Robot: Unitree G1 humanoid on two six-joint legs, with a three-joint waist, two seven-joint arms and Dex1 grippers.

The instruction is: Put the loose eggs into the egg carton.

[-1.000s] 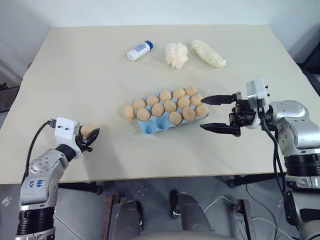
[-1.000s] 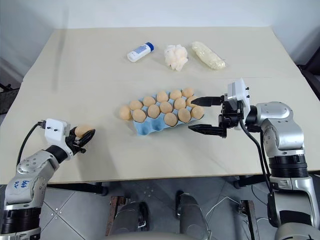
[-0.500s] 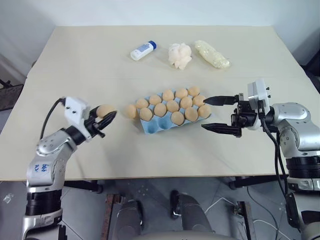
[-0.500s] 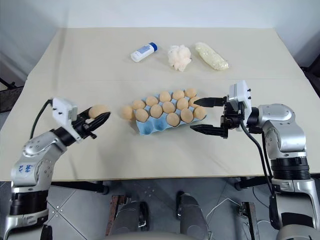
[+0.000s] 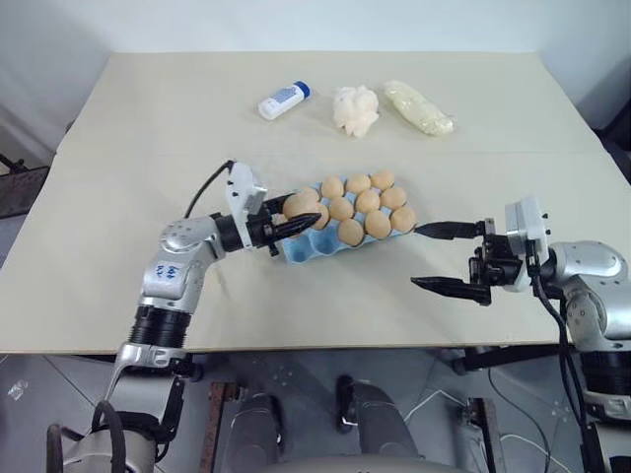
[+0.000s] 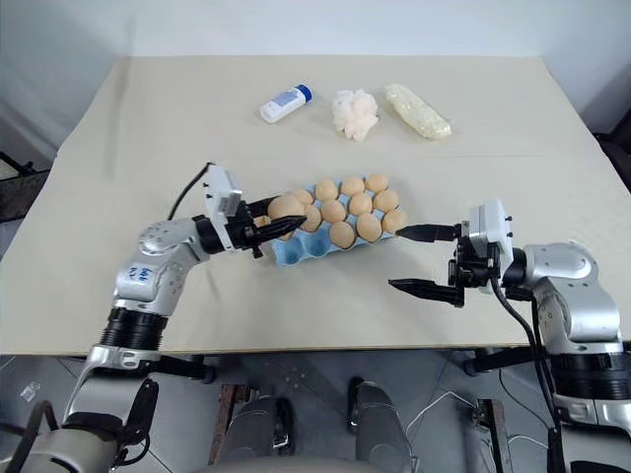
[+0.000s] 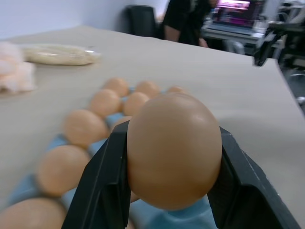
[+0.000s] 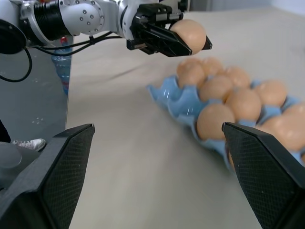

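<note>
My left gripper (image 5: 296,207) is shut on a tan-orange egg (image 7: 174,148), its black fingers (image 7: 102,186) clamping both sides. It holds the egg level just above the left end of the light blue egg carton (image 5: 314,250). Several eggs (image 5: 350,232) fill the carton's cups. A sliver of another egg (image 6: 258,223) peeks out behind those fingers at the carton's left end. My right gripper (image 5: 426,257) hangs open and empty to the right of the carton, apart from it, pointing towards it. In the right wrist view the carton (image 8: 171,93) lies ahead with the held egg (image 8: 189,33) above its far end.
At the table's far side lie a white bottle with a blue cap (image 5: 280,100), a white fluffy lump (image 5: 355,107) and a pale oblong bag (image 5: 419,105). The table's front edge runs close below both arms. A person in dark clothes (image 7: 183,19) sits beyond the table.
My left gripper has carried the egg to the right and upward, from the table's left part to over the carton's left end. My right gripper, still open, drew back from the carton and sank.
</note>
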